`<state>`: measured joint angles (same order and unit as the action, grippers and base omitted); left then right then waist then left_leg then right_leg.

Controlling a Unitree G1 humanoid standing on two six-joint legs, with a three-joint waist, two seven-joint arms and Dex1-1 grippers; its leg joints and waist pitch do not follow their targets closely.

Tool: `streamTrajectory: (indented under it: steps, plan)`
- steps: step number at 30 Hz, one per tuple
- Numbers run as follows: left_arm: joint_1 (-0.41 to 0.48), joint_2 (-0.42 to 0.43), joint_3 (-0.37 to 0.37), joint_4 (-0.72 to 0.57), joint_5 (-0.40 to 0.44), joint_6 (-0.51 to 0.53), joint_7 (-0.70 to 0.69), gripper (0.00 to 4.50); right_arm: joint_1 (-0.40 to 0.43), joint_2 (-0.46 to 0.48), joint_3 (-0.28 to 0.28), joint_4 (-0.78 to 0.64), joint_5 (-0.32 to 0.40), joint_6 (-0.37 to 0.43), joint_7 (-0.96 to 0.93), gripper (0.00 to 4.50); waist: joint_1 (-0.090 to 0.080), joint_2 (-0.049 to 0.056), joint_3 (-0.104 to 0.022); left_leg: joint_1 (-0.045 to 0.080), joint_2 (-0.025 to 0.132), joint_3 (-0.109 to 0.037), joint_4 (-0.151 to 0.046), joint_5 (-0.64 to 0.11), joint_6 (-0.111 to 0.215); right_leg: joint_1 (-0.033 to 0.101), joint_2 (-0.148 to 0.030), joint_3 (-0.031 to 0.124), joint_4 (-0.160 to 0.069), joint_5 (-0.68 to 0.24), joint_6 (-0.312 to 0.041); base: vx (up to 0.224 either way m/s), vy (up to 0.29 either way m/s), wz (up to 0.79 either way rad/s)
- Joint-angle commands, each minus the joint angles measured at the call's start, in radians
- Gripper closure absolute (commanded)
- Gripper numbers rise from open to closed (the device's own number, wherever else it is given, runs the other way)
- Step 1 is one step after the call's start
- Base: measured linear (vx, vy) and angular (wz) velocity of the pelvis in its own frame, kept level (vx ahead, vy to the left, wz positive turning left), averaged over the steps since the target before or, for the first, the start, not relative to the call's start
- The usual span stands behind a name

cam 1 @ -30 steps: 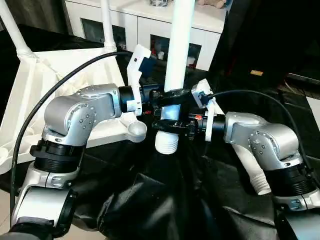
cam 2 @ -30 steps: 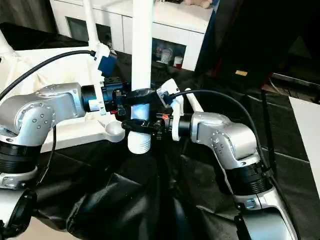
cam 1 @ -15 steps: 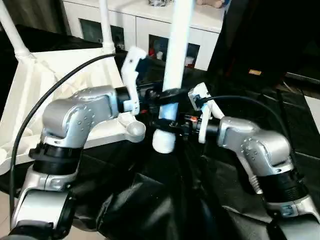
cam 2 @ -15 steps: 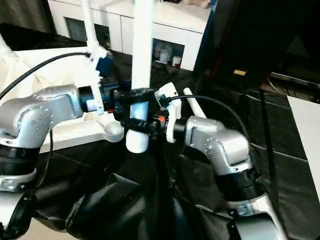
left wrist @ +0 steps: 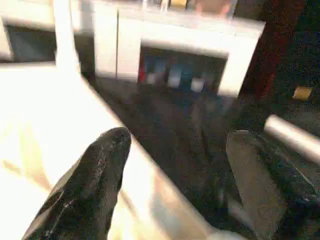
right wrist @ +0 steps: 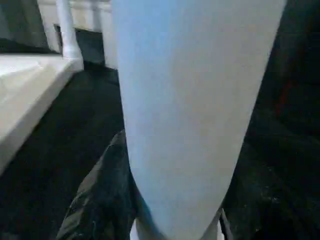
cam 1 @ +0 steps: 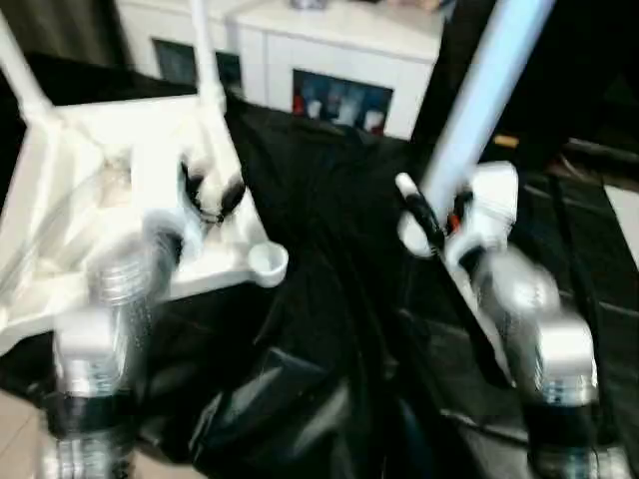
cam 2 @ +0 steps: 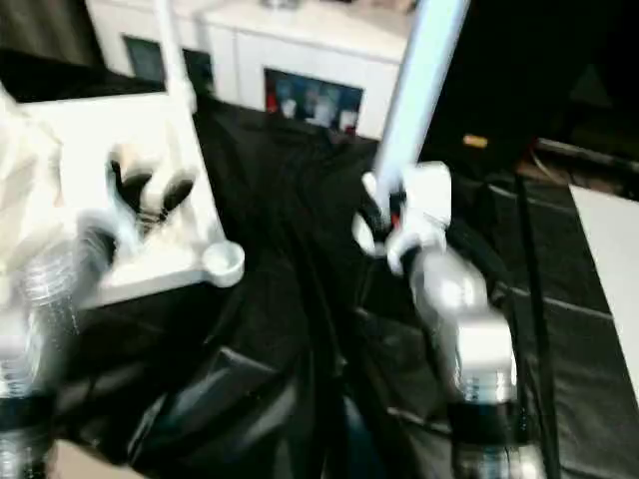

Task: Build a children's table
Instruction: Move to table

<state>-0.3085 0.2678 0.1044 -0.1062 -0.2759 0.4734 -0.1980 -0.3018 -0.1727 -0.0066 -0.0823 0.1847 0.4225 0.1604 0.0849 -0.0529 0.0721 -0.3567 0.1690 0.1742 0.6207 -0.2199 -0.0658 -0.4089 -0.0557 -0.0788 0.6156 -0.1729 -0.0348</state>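
While right end effector (cam 1: 431, 232) clamps tilted leg (cam 1: 477, 108), left end effector (left wrist: 170, 175) hangs wide, empty, over tabletop (cam 1: 100, 215). Free corner socket (cam 1: 268, 261) well left of leg. Risk: one-sided grip, leg swings, slips.

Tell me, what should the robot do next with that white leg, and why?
Probably swing the leg in its right gripper over to the empty round socket at the tabletop's near corner. The leg hangs tilted above the black cloth, away from the tabletop.
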Motion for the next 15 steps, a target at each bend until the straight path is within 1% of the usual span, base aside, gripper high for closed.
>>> streamTrajectory:
  steps: [1,2,3,4,5,6,7,8,9,10,11,12,13,14,15]
  plan:
    - [0.026,-0.008,-0.034,-0.043,0.047,-0.05,0.033,0.98,0.024,0.012,0.014,-0.051,-0.013,-0.028,-0.007,2.64,-0.003,0.023,-0.074,0.0,0.058,-0.025,-0.086,-0.121,-0.015,0.061,-0.088,0.066,-0.073,-0.195,-0.107,0.0,0.0,0.0]
    - [0.052,-0.014,-0.063,-0.039,0.091,-0.085,0.066,0.98,0.049,0.035,0.02,-0.06,0.007,-0.041,0.002,2.64,-0.001,0.02,-0.071,-0.001,0.055,-0.021,-0.084,-0.144,0.005,0.063,-0.103,0.075,-0.078,-0.246,-0.112,0.0,0.0,0.0]
    - [0.061,-0.02,-0.072,-0.034,0.11,-0.105,0.082,0.98,0.057,0.047,0.021,-0.063,0.019,-0.045,0.006,2.64,0.003,0.014,-0.071,-0.009,0.051,-0.019,-0.08,-0.142,0.041,0.07,-0.123,0.088,-0.088,-0.289,-0.12,0.0,0.0,0.0]
    - [0.071,-0.033,-0.082,-0.025,0.138,-0.135,0.109,0.98,0.067,0.063,0.024,-0.062,0.031,-0.058,0.007,2.64,0.012,0.012,-0.069,-0.014,0.05,-0.022,-0.067,-0.127,0.072,0.077,-0.153,0.105,-0.103,-0.36,-0.129,0.0,0.0,0.0]
    - [0.079,-0.046,-0.086,-0.019,0.16,-0.16,0.128,0.98,0.075,0.075,0.026,-0.062,0.035,-0.068,0.004,2.64,0.019,0.006,-0.07,-0.016,0.05,-0.025,-0.052,-0.114,0.086,0.083,-0.175,0.119,-0.111,-0.391,-0.133,0.0,0.0,0.0]
    - [0.08,-0.056,-0.09,-0.017,0.171,-0.176,0.134,0.98,0.081,0.084,0.027,-0.055,0.037,-0.075,0.004,2.64,0.034,0.004,-0.067,-0.02,0.055,-0.04,-0.018,-0.092,0.11,0.087,-0.227,0.153,-0.133,-0.454,-0.152,0.0,0.0,0.0]
    - [0.08,-0.062,-0.092,-0.017,0.176,-0.183,0.135,0.98,0.084,0.088,0.028,-0.05,0.036,-0.079,0.003,2.64,0.043,0.009,-0.067,-0.025,0.06,-0.05,-0.004,-0.085,0.117,0.091,-0.251,0.166,-0.142,-0.479,-0.164,0.0,0.0,0.0]
    - [0.079,-0.064,-0.093,-0.017,0.177,-0.184,0.134,0.98,0.084,0.09,0.029,-0.046,0.035,-0.078,0.003,2.64,0.048,0.015,-0.06,-0.032,0.068,-0.065,0.003,-0.081,0.114,0.089,-0.26,0.166,-0.148,-0.522,-0.185,-0.031,0.08,-0.02]
    - [0.073,-0.067,-0.097,-0.015,0.18,-0.192,0.129,0.98,0.081,0.096,0.031,-0.035,0.035,-0.075,0.006,2.64,0.049,0.023,-0.059,-0.019,0.069,-0.062,-0.016,-0.085,0.114,0.077,-0.228,0.147,-0.144,-0.529,-0.195,-0.035,0.106,0.04]
    - [0.069,-0.066,-0.099,-0.014,0.185,-0.197,0.13,0.98,0.078,0.097,0.032,-0.03,0.034,-0.075,0.006,2.64,0.039,0.03,-0.058,-0.001,0.066,-0.047,-0.046,-0.105,0.127,0.063,-0.182,0.12,-0.131,-0.48,-0.198,-0.035,0.106,0.04]
    - [0.066,-0.066,-0.101,-0.012,0.186,-0.2,0.128,0.98,0.073,0.099,0.032,-0.026,0.032,-0.076,0.007,2.64,0.033,0.027,-0.062,0.008,0.061,-0.036,-0.055,-0.109,0.137,0.06,-0.164,0.108,-0.123,-0.436,-0.199,-0.038,0.129,0.12]
    - [0.061,-0.064,-0.104,-0.008,0.192,-0.208,0.132,0.98,0.068,0.104,0.027,-0.019,0.034,-0.076,0.008,2.64,0.026,0.031,-0.064,0.021,0.055,-0.02,-0.063,-0.124,0.158,0.053,-0.153,0.095,-0.116,-0.37,-0.2,-0.045,0.15,0.14]
    - [0.06,-0.064,-0.105,-0.006,0.195,-0.212,0.135,0.98,0.067,0.106,0.025,-0.018,0.036,-0.075,0.009,2.64,0.021,0.031,-0.063,0.026,0.053,-0.014,-0.065,-0.132,0.169,0.049,-0.153,0.094,-0.118,-0.351,-0.196,-0.045,0.15,0.14]
    - [0.057,-0.063,-0.105,-0.002,0.198,-0.216,0.139,0.98,0.064,0.107,0.022,-0.013,0.035,-0.076,0.011,2.64,0.021,0.026,-0.06,0.036,0.054,-0.003,-0.059,-0.182,0.179,0.049,-0.18,0.102,-0.136,-0.348,-0.178,-0.056,0.157,0.16]
    - [0.055,-0.063,-0.105,0.0,0.197,-0.216,0.136,0.98,0.061,0.104,0.023,-0.009,0.031,-0.078,0.012,2.64,0.023,0.028,-0.057,0.035,0.058,-0.007,-0.055,-0.201,0.174,0.051,-0.195,0.11,-0.146,-0.369,-0.168,-0.057,0.174,0.12]
